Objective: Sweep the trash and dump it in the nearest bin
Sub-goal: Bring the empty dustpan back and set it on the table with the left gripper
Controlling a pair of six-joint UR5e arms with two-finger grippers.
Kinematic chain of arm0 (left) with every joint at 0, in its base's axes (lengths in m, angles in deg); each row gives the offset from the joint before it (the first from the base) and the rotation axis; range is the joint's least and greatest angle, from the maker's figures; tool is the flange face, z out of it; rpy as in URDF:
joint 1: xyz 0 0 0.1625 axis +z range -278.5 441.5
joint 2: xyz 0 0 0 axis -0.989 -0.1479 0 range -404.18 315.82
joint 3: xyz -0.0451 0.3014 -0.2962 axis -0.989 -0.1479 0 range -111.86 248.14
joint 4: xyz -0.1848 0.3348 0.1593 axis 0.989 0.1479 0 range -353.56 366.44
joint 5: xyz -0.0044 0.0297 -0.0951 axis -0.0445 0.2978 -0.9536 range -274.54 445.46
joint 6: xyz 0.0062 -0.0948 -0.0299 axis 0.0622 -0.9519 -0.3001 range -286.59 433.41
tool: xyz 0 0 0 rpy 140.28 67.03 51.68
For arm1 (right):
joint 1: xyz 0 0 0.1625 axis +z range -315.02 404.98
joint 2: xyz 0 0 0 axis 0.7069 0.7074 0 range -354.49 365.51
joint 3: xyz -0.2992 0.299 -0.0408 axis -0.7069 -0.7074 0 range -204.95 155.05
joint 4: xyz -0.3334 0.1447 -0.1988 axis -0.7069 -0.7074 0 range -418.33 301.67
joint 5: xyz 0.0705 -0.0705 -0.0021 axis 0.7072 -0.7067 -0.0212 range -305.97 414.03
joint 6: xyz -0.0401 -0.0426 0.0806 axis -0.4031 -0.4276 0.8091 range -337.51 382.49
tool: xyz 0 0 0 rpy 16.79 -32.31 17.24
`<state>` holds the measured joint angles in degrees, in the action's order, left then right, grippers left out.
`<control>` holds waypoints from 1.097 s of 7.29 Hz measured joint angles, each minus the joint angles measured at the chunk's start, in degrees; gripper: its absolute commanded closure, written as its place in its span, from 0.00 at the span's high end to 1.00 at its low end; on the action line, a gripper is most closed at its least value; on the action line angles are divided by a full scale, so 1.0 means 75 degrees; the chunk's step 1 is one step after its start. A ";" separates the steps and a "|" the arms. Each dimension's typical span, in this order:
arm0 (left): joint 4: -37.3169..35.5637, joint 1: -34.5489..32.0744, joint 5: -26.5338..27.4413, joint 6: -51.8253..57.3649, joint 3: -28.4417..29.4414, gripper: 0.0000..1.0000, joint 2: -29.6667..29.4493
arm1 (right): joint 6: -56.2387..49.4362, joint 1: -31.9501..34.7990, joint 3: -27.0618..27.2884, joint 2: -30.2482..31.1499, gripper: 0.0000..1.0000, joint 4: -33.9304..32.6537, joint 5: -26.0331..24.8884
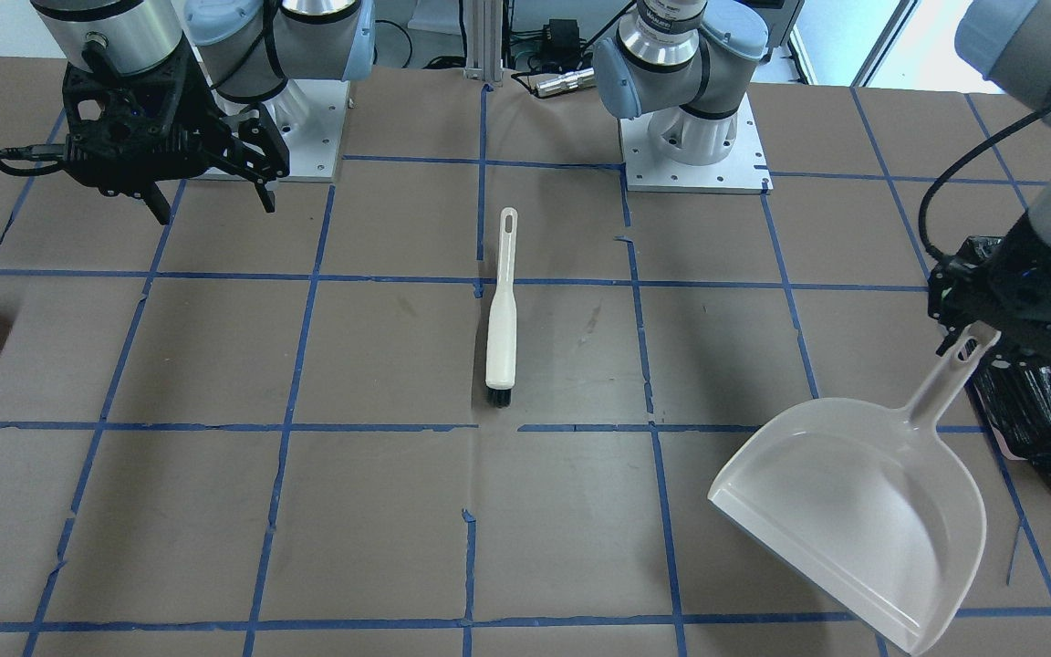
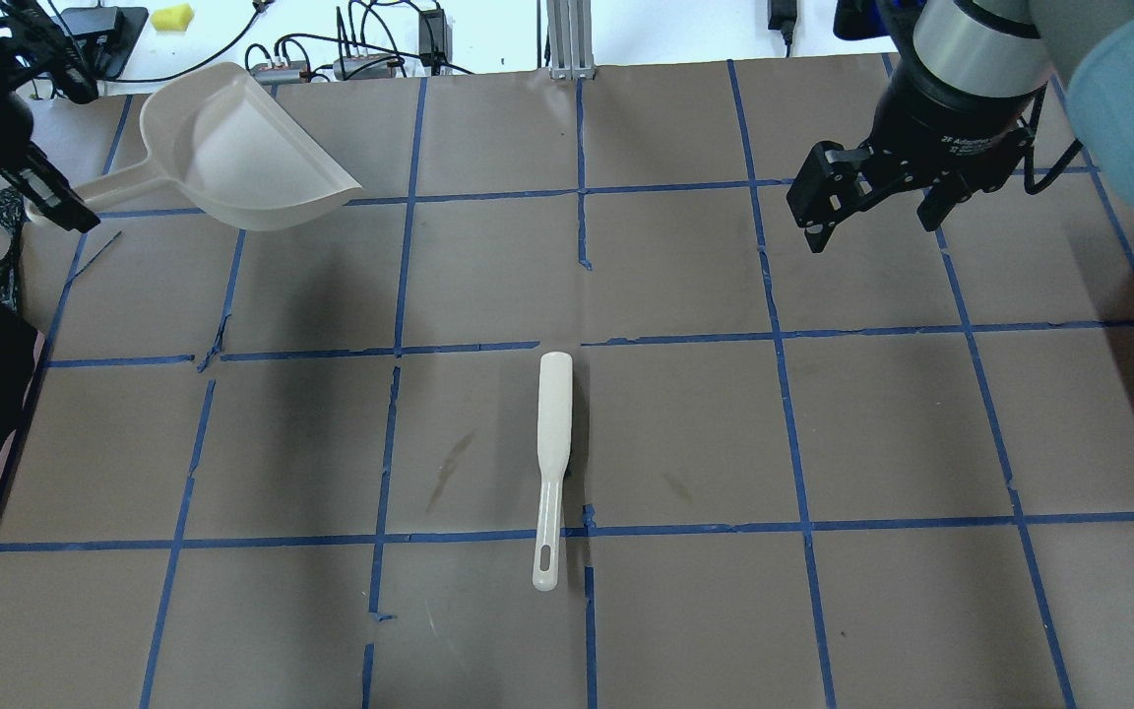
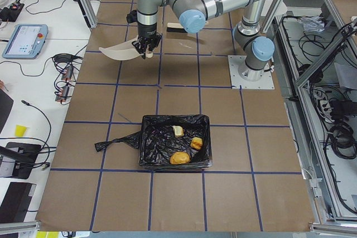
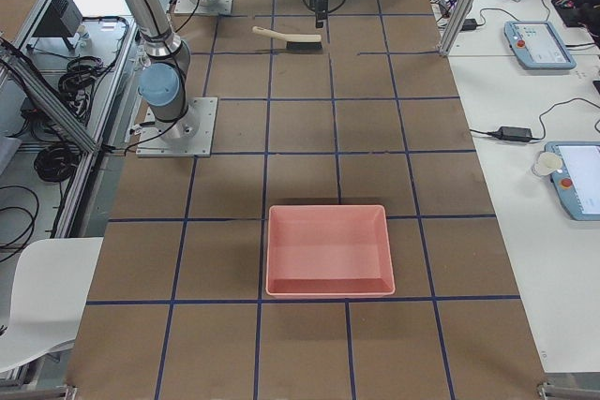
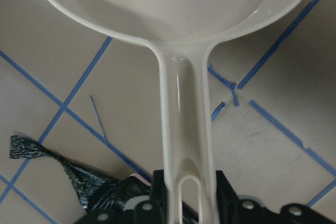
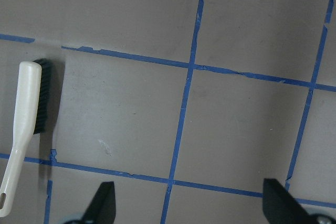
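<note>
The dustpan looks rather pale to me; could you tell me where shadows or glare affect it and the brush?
Overhead exterior: the dustpan throws a broad, soft shadow on the table below it, and the brush a thin one along its right side. Left wrist-mounted: a bright glare streak runs down the dustpan's handle, otherwise sharp. Exterior front-facing: the dustpan looks pale, without harsh glare.

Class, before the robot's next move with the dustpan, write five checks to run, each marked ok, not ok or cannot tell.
1. All three trash pieces lie in the bin: ok.
2. The dustpan is empty: ok.
3. The left pincer is shut on the dustpan's handle: ok.
4. The right pincer is open and empty: ok.
5. The brush lies apart from the dustpan: ok.
</note>
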<state>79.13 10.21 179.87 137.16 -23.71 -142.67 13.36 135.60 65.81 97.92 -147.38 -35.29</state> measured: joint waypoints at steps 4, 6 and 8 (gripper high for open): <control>-0.0369 -0.1771 0.0019 -0.3115 -0.0309 0.11 -0.0325 | -0.0009 0.0011 0.0071 0.0031 1.00 0.0006 0.0002; -0.0465 -0.2265 -0.0037 -0.4729 -0.0267 0.11 -0.0611 | -0.0022 0.0011 0.0124 0.0079 1.00 0.0004 0.0002; -0.0631 -0.2922 -0.0073 -0.6546 -0.0230 0.11 -0.0832 | -0.0025 0.0011 0.0132 0.0086 1.00 0.0003 0.0002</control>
<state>74.39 -11.70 179.33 88.07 -25.44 -148.91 13.18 135.68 66.80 98.57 -147.36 -35.27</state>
